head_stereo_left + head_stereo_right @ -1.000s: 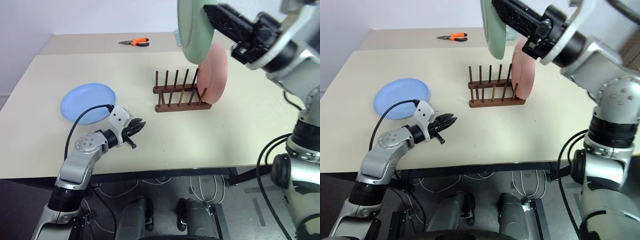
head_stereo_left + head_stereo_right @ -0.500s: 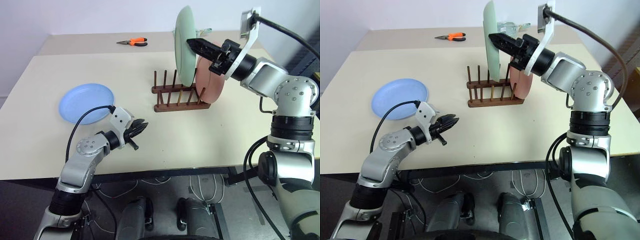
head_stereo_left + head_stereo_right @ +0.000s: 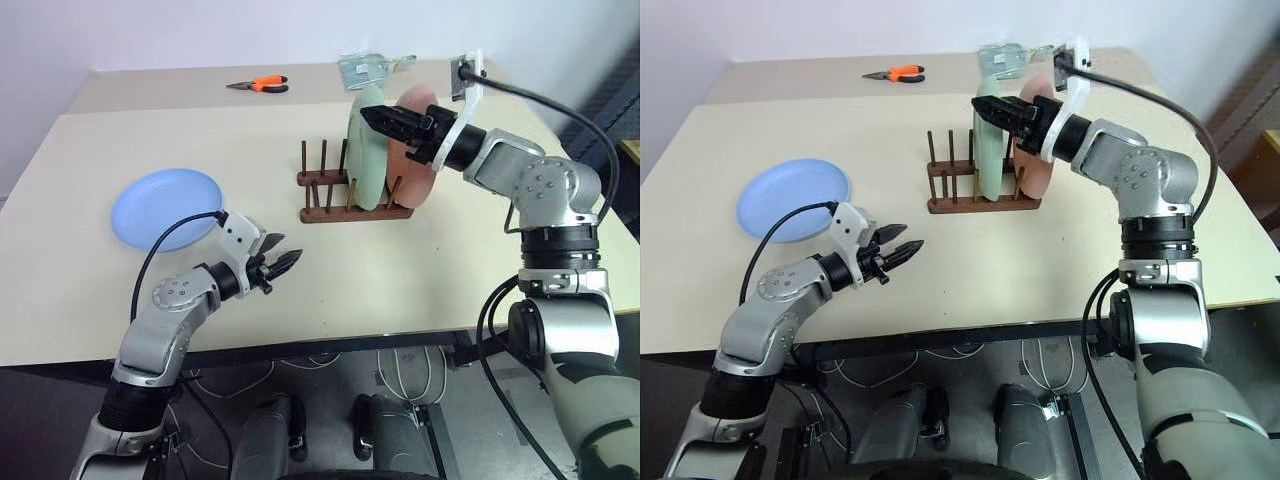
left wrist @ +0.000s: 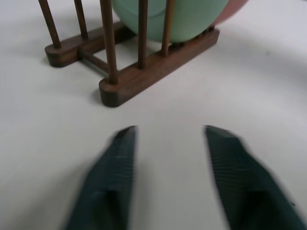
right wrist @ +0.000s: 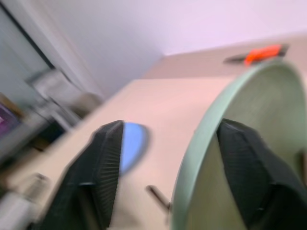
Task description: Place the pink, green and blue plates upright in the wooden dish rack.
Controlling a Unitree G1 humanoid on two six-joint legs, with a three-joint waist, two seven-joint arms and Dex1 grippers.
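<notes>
The green plate (image 3: 366,150) stands upright between the pegs of the wooden dish rack (image 3: 325,193). The pink plate (image 3: 417,152) stands upright in the slot just to its right. My right gripper (image 3: 370,116) is at the green plate's top rim, open, with one finger on each side of the rim (image 5: 192,167). The blue plate (image 3: 165,206) lies flat on the table at the left. My left gripper (image 3: 280,265) hovers open and empty over the table near the front edge, right of the blue plate, pointing toward the rack (image 4: 129,86).
Orange-handled pliers (image 3: 258,86) lie at the far side of the table. A pale packet (image 3: 368,65) sits behind the rack. The cream table (image 3: 420,270) ends close in front of my left gripper.
My right arm lowered the green plate into the rack beside the pink plate, and its fingers opened. My left gripper opened in place.
</notes>
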